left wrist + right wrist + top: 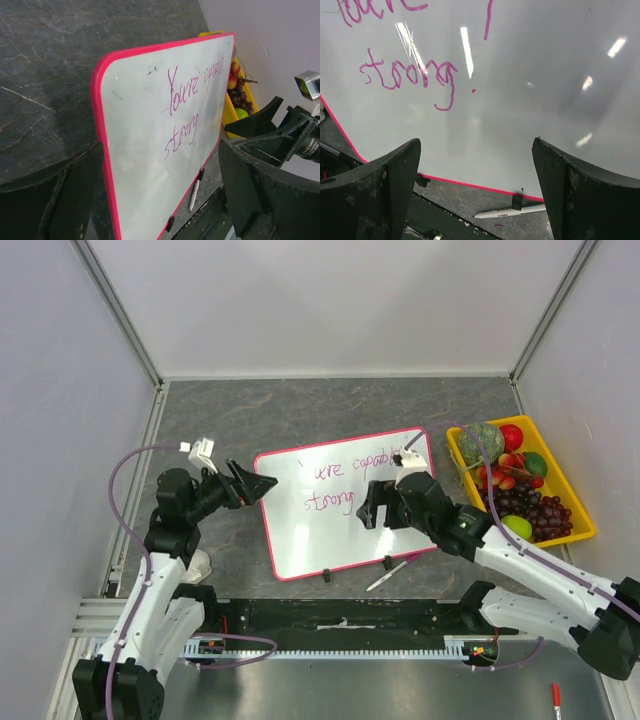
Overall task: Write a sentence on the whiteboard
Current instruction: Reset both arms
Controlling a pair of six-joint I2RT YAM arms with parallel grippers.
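Note:
The whiteboard (310,540) lies flat on the dark table, its pink rim showing, with two black clips on its near edge. The sentence (345,485) in purple cursive reads "You're capable" over "strong"; it also shows in the left wrist view (185,110). My left gripper (262,483) is open, and its jaws hover near the board's left edge (102,150). My right gripper (372,506) is open and empty, hovering over the board (530,75) just right of "strong" (410,75). A white marker (392,573) lies on the table just past the near edge (510,212).
A yellow basket (578,532) of toy fruit stands right of the board. A second pen (555,697) lies at the bottom right on the metal base. A small white object (198,565) sits by the left arm. Grey walls enclose the table.

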